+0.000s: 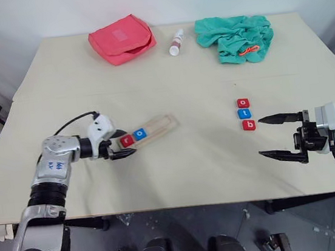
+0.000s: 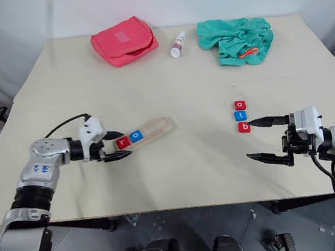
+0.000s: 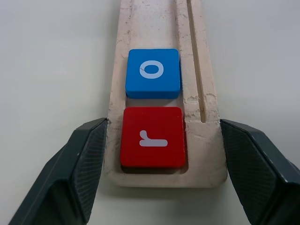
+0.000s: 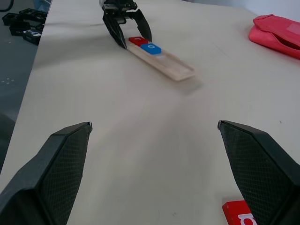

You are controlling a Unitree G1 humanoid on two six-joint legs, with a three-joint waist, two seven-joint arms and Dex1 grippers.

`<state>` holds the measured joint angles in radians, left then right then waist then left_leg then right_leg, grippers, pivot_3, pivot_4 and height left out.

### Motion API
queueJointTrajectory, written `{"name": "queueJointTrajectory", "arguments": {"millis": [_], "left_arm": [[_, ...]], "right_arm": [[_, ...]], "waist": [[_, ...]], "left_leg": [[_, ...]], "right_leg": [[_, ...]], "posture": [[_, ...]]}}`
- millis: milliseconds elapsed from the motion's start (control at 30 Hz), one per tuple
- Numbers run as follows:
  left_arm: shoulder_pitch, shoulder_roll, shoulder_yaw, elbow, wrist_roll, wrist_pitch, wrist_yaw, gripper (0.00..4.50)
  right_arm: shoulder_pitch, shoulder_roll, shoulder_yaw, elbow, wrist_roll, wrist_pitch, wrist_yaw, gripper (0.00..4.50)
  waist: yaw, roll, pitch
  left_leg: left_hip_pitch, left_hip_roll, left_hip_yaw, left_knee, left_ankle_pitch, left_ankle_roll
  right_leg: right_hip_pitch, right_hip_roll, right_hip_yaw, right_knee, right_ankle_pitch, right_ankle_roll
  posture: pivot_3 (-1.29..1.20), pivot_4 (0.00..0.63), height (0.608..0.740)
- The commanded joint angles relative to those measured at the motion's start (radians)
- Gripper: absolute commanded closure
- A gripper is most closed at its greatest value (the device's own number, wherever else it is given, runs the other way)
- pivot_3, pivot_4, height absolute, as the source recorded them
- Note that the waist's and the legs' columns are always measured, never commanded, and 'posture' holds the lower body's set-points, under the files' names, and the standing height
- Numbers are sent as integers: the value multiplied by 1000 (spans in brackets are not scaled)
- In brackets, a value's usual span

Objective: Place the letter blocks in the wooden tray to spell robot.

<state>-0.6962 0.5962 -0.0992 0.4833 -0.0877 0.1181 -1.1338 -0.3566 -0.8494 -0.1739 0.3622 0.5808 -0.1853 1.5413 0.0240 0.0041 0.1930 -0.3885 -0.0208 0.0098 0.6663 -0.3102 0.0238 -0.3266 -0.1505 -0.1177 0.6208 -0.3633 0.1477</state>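
Tray end between the left claw's fingers

The left gripper (image 3: 161, 173) clasps the wooden tray (image 3: 197, 117) at its "r" block (image 3: 152, 137) end; the right gripper (image 1: 282, 136) hangs released beside three loose blocks (image 1: 245, 114).

Along the far edge of the pale table (image 1: 190, 159) we saw three things close to one another: a pink zipped pouch (image 1: 121, 39) toward the left, a small white bottle (image 1: 176, 42) lying on its side in the middle, and a crumpled teal cloth (image 1: 236, 38) with an orange clip (image 1: 248, 50) on it.
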Motion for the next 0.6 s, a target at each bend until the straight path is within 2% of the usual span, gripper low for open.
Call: {"name": "queueJointTrajectory", "arguments": {"millis": [33,600], "left_arm": [[-7,-11,-30,-94,-6,36,-20,1102],[-41,-121,-210,-273,68,148,2,1102]], "right_arm": [[5,-17,-49,-11,13,2,33,0],[153,-22,-133,-82,27,10,23,0]], "waist": [[0,0,0],[0,-2,1]], "left_leg": [[0,0,0,0,0,0],[-1,1,0,0,0,0]], "right_leg": [[0,0,0,0,0,0],[0,1,0,-2,0,0]], "posture": [[0,150,740],[0,150,740]]}}
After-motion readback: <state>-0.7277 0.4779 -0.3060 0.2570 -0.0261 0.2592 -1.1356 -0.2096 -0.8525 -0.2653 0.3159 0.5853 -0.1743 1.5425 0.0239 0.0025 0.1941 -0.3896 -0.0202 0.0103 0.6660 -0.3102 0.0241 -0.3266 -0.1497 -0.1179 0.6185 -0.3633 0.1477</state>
